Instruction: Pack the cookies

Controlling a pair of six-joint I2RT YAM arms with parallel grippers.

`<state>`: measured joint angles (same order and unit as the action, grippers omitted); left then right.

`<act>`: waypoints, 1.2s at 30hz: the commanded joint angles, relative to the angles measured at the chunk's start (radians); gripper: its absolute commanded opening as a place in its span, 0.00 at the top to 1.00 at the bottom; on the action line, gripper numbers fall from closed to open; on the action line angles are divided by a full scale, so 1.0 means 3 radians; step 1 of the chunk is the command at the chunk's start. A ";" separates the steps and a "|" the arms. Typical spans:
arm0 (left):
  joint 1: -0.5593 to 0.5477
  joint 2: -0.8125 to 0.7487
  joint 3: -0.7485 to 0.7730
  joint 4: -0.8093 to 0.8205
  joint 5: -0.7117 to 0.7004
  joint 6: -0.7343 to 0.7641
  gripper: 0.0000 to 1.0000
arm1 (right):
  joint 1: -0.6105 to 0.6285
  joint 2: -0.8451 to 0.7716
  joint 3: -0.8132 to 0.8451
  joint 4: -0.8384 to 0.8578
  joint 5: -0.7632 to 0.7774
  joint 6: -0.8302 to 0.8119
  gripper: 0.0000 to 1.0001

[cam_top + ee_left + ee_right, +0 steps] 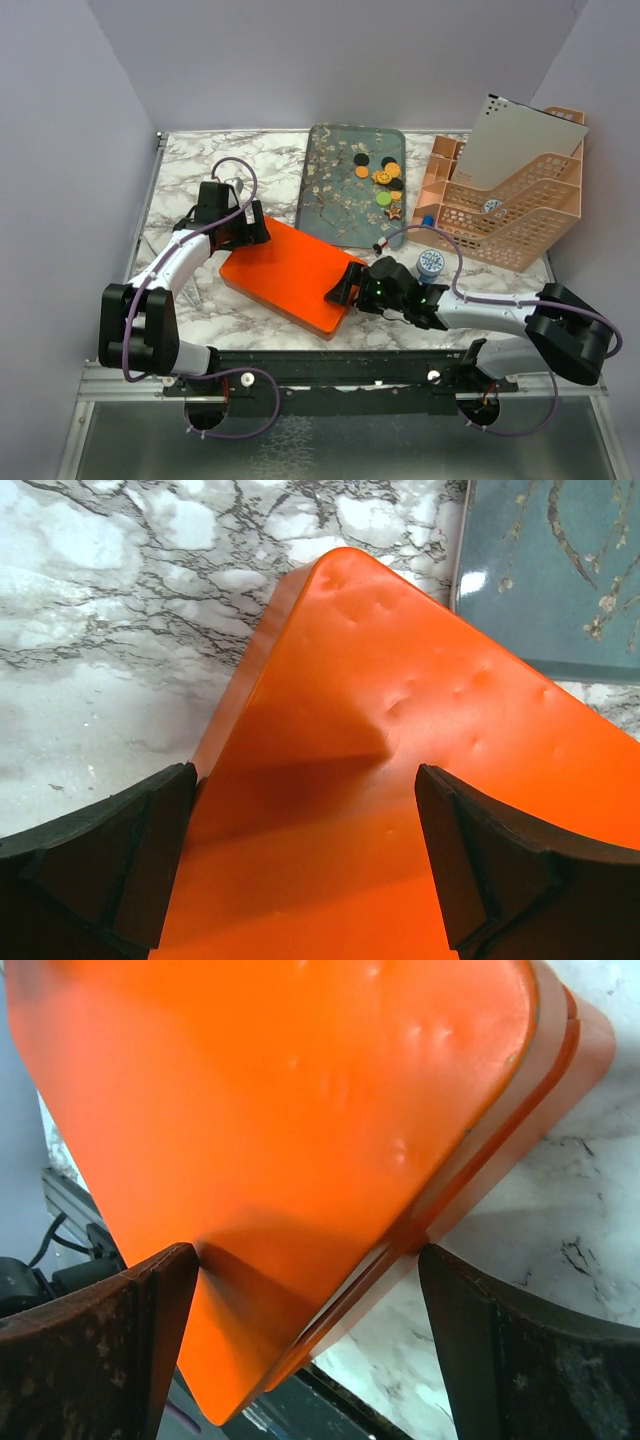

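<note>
My left pincer [305, 776] stands with its jaws wide apart, straddling the far corner of the flat orange box [290, 272]. One black finger sits just outside the box's edge and the other hangs over its lid, with nothing clamped. My right pincer [307, 1256] is spread just as wide around the near corner at the opposite end, where the seam between lid and base shows. The box lies flat on the marble bench [190, 180] between my two arms.

From the box, the cookies [383, 180] lie at about one o'clock, bunched in the far right part of a blue-grey blossom-patterned tray [330, 190]: mostly orange, some black, one green, one brown star. At three o'clock, beside my right arm, sits a small blue-and-white tin [431, 262]. Past it at two o'clock stands a peach file rack [510, 215] holding a white sheet [525, 140].
</note>
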<state>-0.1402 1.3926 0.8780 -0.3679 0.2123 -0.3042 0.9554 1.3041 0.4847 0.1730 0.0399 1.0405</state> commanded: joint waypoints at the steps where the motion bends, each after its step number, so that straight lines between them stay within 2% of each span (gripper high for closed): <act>1: -0.0058 -0.0102 -0.0052 -0.0037 0.0085 0.0007 0.02 | 0.0006 0.0157 0.0027 0.0736 -0.0266 -0.0075 0.07; 4: -0.0092 -0.0110 -0.0058 -0.0037 0.0097 0.0016 0.02 | 0.0006 0.0277 0.0129 0.0888 -0.0313 -0.0193 0.10; 9: -0.0135 -0.0133 -0.0073 -0.0037 0.0087 0.0032 0.02 | -0.0035 0.0444 0.0130 0.1223 -0.0412 -0.0249 0.23; 15: -0.0141 -0.0145 -0.0073 -0.0045 -0.0040 0.0041 0.01 | -0.0072 0.0627 -0.0123 0.1754 -0.0527 -0.0238 0.48; 22: -0.0144 -0.0144 -0.0068 -0.0072 -0.0170 0.0068 0.01 | -0.0122 0.0785 -0.0411 0.2208 -0.0567 -0.0230 0.63; 25: -0.0146 -0.0137 -0.0068 -0.0072 -0.0198 0.0064 0.01 | -0.0125 0.0808 -0.0357 0.2178 -0.0618 -0.0253 0.60; 29: -0.0146 -0.0134 -0.0061 -0.0091 -0.0288 0.0053 0.01 | -0.0122 0.0724 -0.0140 0.1820 -0.0718 -0.0310 0.37; 33: -0.0145 -0.0122 -0.0040 -0.0115 -0.0400 0.0045 0.01 | -0.0125 0.0542 -0.0023 0.1487 -0.0734 -0.0289 0.23; 36: -0.0144 -0.0105 -0.0021 -0.0150 -0.0490 0.0031 0.01 | -0.0117 0.0404 0.0039 0.1214 -0.0755 -0.0256 0.17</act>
<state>-0.1417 1.3800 0.8707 -0.3691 -0.0162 -0.2344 0.9085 1.4837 0.4335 0.5961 -0.1265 0.9756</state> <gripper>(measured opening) 0.987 0.805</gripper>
